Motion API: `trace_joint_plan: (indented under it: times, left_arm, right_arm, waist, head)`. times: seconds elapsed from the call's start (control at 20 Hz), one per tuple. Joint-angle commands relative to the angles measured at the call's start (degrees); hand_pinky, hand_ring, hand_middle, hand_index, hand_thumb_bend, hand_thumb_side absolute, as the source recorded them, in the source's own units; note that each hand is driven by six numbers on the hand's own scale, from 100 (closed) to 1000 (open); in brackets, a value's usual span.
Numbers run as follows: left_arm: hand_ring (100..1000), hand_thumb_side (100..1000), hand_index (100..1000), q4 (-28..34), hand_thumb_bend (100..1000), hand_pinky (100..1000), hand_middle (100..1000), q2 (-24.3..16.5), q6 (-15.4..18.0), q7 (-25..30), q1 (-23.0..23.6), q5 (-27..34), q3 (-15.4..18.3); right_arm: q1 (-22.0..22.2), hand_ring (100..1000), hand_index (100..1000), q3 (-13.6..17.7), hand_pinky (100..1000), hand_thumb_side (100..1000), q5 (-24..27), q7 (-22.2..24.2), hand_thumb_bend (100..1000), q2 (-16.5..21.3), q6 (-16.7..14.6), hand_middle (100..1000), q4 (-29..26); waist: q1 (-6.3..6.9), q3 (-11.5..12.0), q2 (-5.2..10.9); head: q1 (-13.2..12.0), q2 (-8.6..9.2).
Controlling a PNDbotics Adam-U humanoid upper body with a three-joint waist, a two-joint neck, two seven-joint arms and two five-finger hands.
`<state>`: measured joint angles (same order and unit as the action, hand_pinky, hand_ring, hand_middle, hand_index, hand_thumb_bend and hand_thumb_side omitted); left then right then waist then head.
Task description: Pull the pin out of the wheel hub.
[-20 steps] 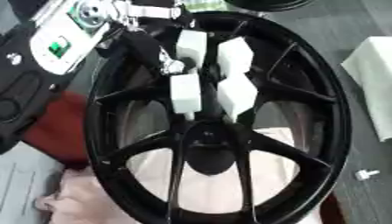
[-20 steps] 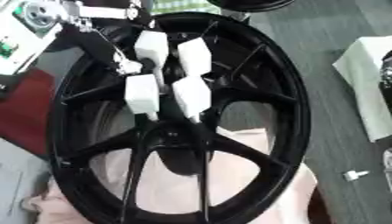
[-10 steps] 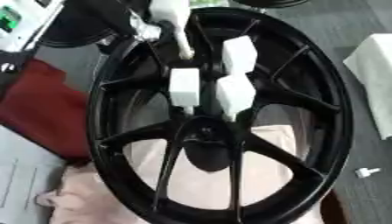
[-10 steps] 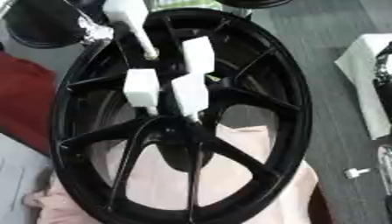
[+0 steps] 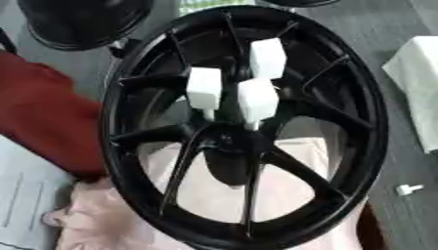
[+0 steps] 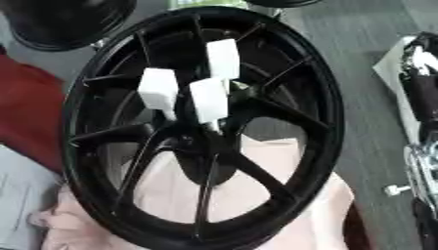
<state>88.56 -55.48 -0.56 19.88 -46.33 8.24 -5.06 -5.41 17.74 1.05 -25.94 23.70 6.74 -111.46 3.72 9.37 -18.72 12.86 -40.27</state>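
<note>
A: Where are our hands? All we've got is a black and silver arm (image 6: 421, 127) along the right edge of the right eye view. Can't tell what its hand is doing, and the left one isn't showing.

B: Yep. The big black spoked wheel hub (image 5: 244, 124) fills the middle, lying on pale pink cloth (image 5: 205, 193). Three white block-headed pins (image 5: 239, 86) stand clustered at its centre, one (image 5: 267, 57) further up, two (image 5: 205, 88) side by side. Red fabric (image 5: 38, 117) sits left.

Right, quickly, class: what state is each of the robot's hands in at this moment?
Left hand: not in view.
Right hand: shows only at the right edge of the right eye view; open or shut cannot be told.
</note>
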Motion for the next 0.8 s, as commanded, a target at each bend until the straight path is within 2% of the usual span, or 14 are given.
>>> trace_joint_plan:
  times: [0.05, 0.2, 0.3, 0.35, 0.4, 0.45, 0.5, 0.55, 0.65, 0.75, 0.8]
  left_arm:
    - [427, 273, 444, 4.9, 100, 606, 216, -5.2, 0.7, -6.5, 7.7, 2.6, 7.9]
    - [454, 276, 497, 8.6, 100, 637, 268, -3.9, 2.3, -10.9, 18.2, 1.6, 12.4]
    - [474, 270, 521, 9.8, 100, 668, 317, -2.2, 2.4, -12.4, 23.4, -0.6, 14.3]
    - [489, 267, 551, 10.1, 100, 683, 346, -1.5, 2.3, -12.7, 25.4, -2.2, 14.8]
    - [549, 263, 648, 10.3, 100, 725, 433, -0.8, 2.0, -12.4, 27.0, -3.5, 14.9]
    - [658, 390, 780, 10.3, 100, 791, 556, -0.2, 1.9, -11.4, 28.3, -4.4, 14.9]
    - [709, 486, 823, 10.3, 100, 815, 611, 0.4, 2.0, -9.9, 29.4, -5.3, 14.9]
    - [746, 738, 865, 10.1, 100, 831, 672, 1.1, 2.1, -8.2, 30.4, -6.2, 15.0]
    - [778, 1000, 907, 9.4, 119, 857, 729, 2.5, 2.3, -5.3, 32.2, -8.2, 15.4]
    - [779, 1000, 907, 8.5, 239, 859, 728, 4.1, 2.0, -3.5, 33.9, -10.8, 16.0]
    - [777, 1000, 904, 8.2, 232, 854, 729, 4.8, 1.5, -3.0, 34.6, -11.9, 16.5]
  right_arm:
    - [0.1, 961, 778, 1.4, 872, 552, -0.8, -1.3, 100, 1.4, 0.0, 712, -1.8]
    - [0.3, 960, 778, 2.1, 872, 552, -1.0, -2.3, 100, 1.1, 0.1, 712, -2.2]
    - [0.2, 960, 778, 2.3, 872, 550, -1.0, -2.6, 100, 0.8, 0.2, 712, -2.4]
    - [0.1, 960, 778, 2.3, 872, 549, -1.0, -2.7, 100, 0.8, 0.2, 712, -2.4]
    - [0.0, 959, 778, 2.2, 872, 548, -1.0, -2.7, 100, 0.8, 0.2, 712, -2.5]
    - [-0.1, 959, 778, 2.2, 872, 547, -1.0, -2.6, 100, 0.8, 0.2, 712, -2.5]
    - [-0.3, 959, 778, 2.1, 872, 547, -0.9, -2.5, 100, 0.8, 0.2, 712, -2.6]
    - [-0.4, 959, 778, 2.0, 871, 547, -0.9, -2.5, 100, 0.8, 0.1, 712, -2.6]
    - [-0.5, 959, 778, 1.9, 871, 548, -0.8, -2.3, 100, 0.8, 0.1, 712, -2.6]
    - [-0.5, 959, 778, 1.9, 871, 547, -0.7, -2.3, 100, 0.7, 0.1, 712, -2.6]
    - [-0.4, 958, 778, 2.0, 871, 546, -0.7, -2.4, 100, 0.7, 0.1, 712, -2.6]
  waist:
    - [-1.12, 0.4, 2.48]
    - [-1.86, 1.0, 2.38]
    - [-2.37, 1.3, 2.32]
    - [-2.64, 1.3, 2.31]
    - [-2.88, 1.3, 2.32]
    - [-3.07, 1.2, 2.36]
    - [-3.22, 1.2, 2.4]
    - [-3.34, 1.1, 2.44]
    - [-3.5, 1.1, 2.48]
    - [-3.67, 1.0, 2.46]
    - [-3.74, 1.0, 2.49]
  head:
    - [2.3, 0.1]
    - [4.5, 0.37]
    - [5.7, 0.48]
    - [6.0, 0.56]
    - [6.1, 0.61]
    - [6.1, 0.62]
    - [6.0, 0.65]
    - [5.9, 0.69]
    - [5.8, 0.84]
    - [5.8, 1.02]
    - [5.9, 1.05]
